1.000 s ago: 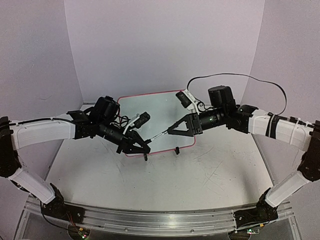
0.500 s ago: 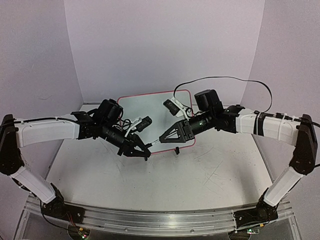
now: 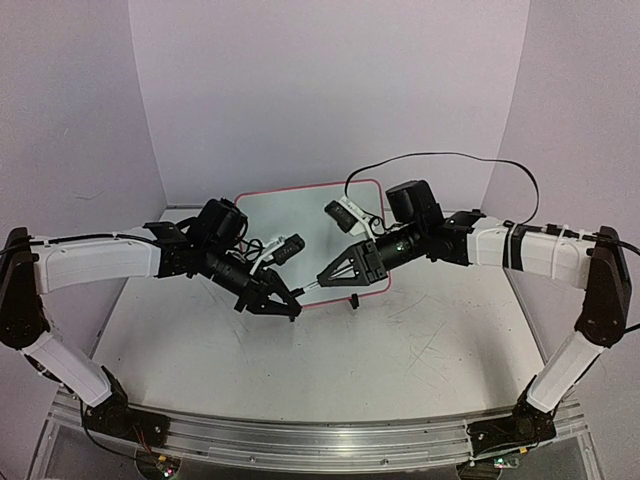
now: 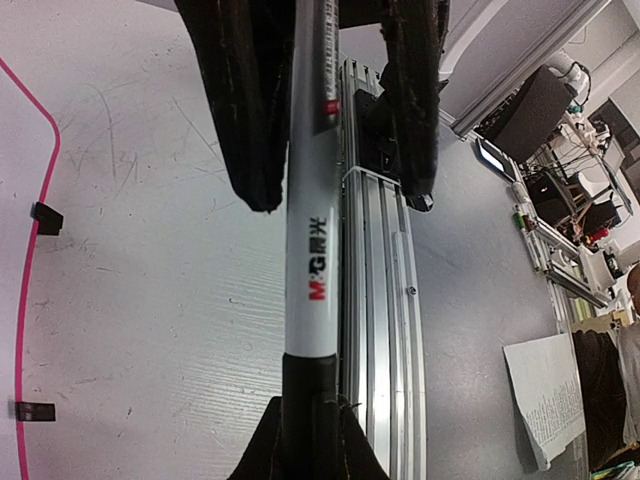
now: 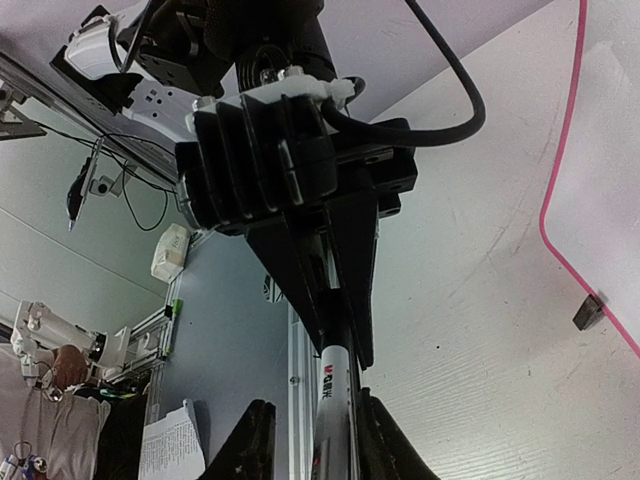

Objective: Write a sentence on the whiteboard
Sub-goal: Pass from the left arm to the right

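White-barrelled marker [image 4: 308,250] spans both grippers at near edge of whiteboard [image 3: 310,215]. Fingers of left gripper [image 3: 287,303] are clamped on black end. Right gripper [image 3: 324,282] flanks white barrel, pinch unclear. Whiteboard lies flat on table [image 3: 400,350], no sentence visible. Writing looks unstarted, cap still on.

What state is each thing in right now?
left gripper: shut on the marker
marker: spans the gap between the two grippers
right gripper: jaws straddle the marker's white barrel; grip unclear
whiteboard: lying flat, no writing visible
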{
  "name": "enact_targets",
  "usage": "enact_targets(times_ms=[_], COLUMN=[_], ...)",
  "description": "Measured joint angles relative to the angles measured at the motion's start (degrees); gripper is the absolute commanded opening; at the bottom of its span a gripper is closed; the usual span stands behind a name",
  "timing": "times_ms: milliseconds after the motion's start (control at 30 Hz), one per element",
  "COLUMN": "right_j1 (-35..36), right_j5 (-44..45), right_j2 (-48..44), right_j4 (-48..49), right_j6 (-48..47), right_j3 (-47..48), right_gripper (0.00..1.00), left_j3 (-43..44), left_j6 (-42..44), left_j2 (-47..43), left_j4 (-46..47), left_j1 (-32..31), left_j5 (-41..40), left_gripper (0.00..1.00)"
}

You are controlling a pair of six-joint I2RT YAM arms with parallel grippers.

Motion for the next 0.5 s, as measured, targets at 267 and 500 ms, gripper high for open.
enact_targets(times_ms=[267,500], right_j1=[0.0,0.0], right_j5=[0.12,0.23], right_j2=[0.0,0.0], right_j4=[-0.25,-1.28], right_j6=[-1.08,-1.76], right_j3=[0.0,-0.02], right_gripper=[0.16,0.27], left_j3=[0.07,0.08], left_j6=[0.15,0.27], left_j2=[0.02,0.02], left_j4=[-0.75,-0.79], left_j1=[-0.01,-0.11], left_j5=[0.15,0.2], left_gripper=[0.0,0.0])
